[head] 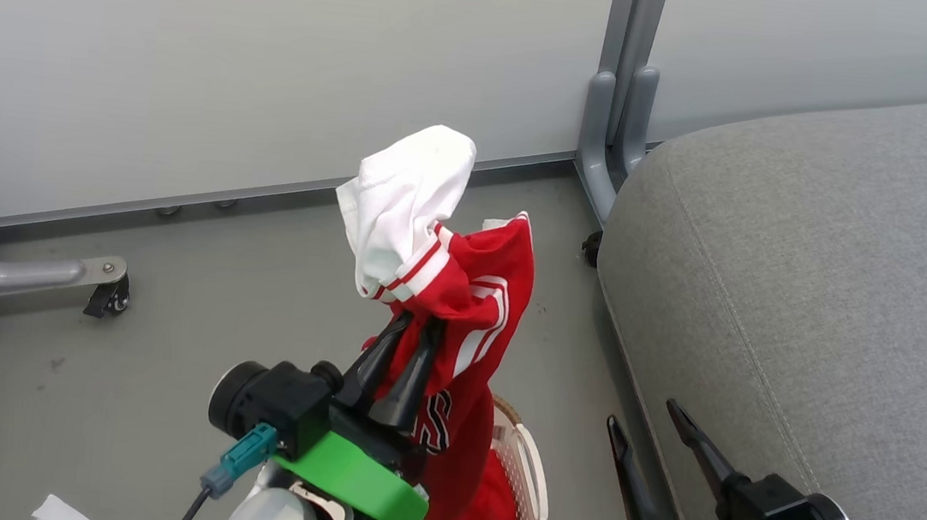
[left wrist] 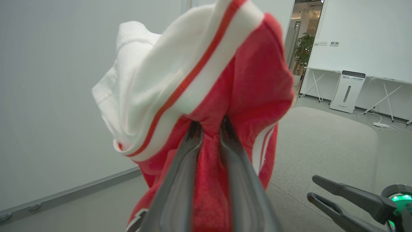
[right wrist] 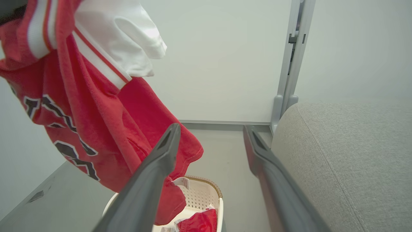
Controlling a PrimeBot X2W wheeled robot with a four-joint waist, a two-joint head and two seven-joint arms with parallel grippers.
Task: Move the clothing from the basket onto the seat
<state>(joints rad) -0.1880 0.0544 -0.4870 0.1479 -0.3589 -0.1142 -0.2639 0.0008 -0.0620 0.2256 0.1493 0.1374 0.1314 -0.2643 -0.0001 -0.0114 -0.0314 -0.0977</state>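
My left gripper is shut on the red jersey, which hangs lifted above the basket; a white garment is draped over its top. The left wrist view has both fingers pinching red cloth at the left gripper. Black lettering shows on the jersey in the right wrist view. A second red piece lies in the basket. My right gripper stands open and empty beside the grey seat, which also lies right of the right gripper.
A pale partition wall with a grey upright post stands behind. A castor foot sits at the far left on the grey floor. The seat's edge runs close along the basket's right side.
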